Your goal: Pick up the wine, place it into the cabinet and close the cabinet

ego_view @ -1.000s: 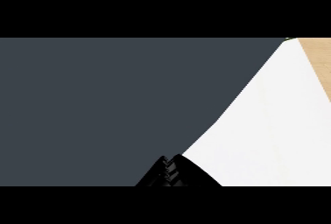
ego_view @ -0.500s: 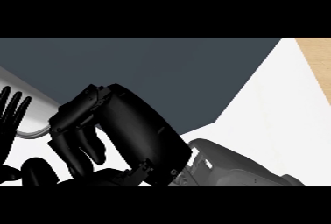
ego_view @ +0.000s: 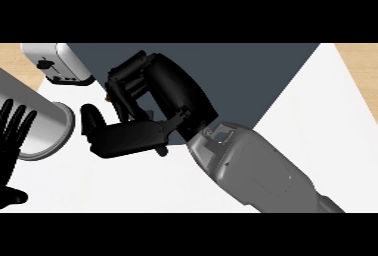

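Up close in the middle of the frame, the right hand's fingers are bent over and curled in. Nothing shows inside them. Its thumb sticks out to the left, below the fingers. The right hand is black and big, and it fills the middle of the frame. Behind it, the fat grey forearm runs down to the lower right.

I cannot tell where the wine is. No bottle shows, so I cannot say how it looks. The big hand may be hiding things under it.

Over at the left edge, the left hand is up with its fingers straight and spread. It holds nothing.

Just beside that hand is a silver round tub. It is shiny, with a pale round rim. I cannot tell what is in it.

Up in the upper left is a silver toaster with a black knob on its side.

All of these sit on the white counter. A dark grey panel covers the top middle, behind the right hand. A bit of tan wood floor shows in the upper right corner.
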`<state>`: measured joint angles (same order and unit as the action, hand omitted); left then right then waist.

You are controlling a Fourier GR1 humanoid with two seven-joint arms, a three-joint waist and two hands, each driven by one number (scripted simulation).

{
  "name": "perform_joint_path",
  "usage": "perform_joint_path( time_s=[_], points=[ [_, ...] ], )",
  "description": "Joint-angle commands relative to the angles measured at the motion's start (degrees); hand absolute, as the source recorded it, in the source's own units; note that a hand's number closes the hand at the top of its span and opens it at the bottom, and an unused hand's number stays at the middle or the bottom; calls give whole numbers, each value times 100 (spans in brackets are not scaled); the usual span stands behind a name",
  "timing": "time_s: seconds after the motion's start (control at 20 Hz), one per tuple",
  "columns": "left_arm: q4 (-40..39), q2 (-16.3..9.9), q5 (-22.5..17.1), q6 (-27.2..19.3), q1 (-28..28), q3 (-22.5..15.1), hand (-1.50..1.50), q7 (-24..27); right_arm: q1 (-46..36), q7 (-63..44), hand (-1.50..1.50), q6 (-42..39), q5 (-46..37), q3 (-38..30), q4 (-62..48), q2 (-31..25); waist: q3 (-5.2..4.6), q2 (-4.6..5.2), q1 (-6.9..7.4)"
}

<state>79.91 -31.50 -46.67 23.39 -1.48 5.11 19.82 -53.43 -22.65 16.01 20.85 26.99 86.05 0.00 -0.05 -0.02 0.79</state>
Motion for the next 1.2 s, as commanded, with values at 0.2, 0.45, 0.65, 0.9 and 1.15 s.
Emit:
perform_joint_path(
  time_s=[0.2, 0.45, 0.65, 0.9, 1.15],
  points=[
    [-76, 126, 21, 81, 165, 177, -150, -156, -173, 933, 150, -623, -153, -627, -1549, -1, 4, 20, 5],
    [-153, 39, -55, 79, 277, 260, -150, -326, 286, 1032, 150, -1205, -90, -782, -1413, -434, 6, 20, -55],
    [-137, 47, -79, 420, 94, 277, -150, -226, 34, 1333, 150, -1200, -285, -945, -1848, -398, 3, 28, 14],
    [-320, 49, 19, 490, 174, 317, -150, -130, 4, 1550, 150, -1425, -282, -1102, -2159, -575, -1, 61, 43],
    [-103, 64, -52, 257, 465, 264, -150, -366, -61, 1676, 150, -1385, -327, -1130, -2289, -451, 2, 70, 35]
  ],
)
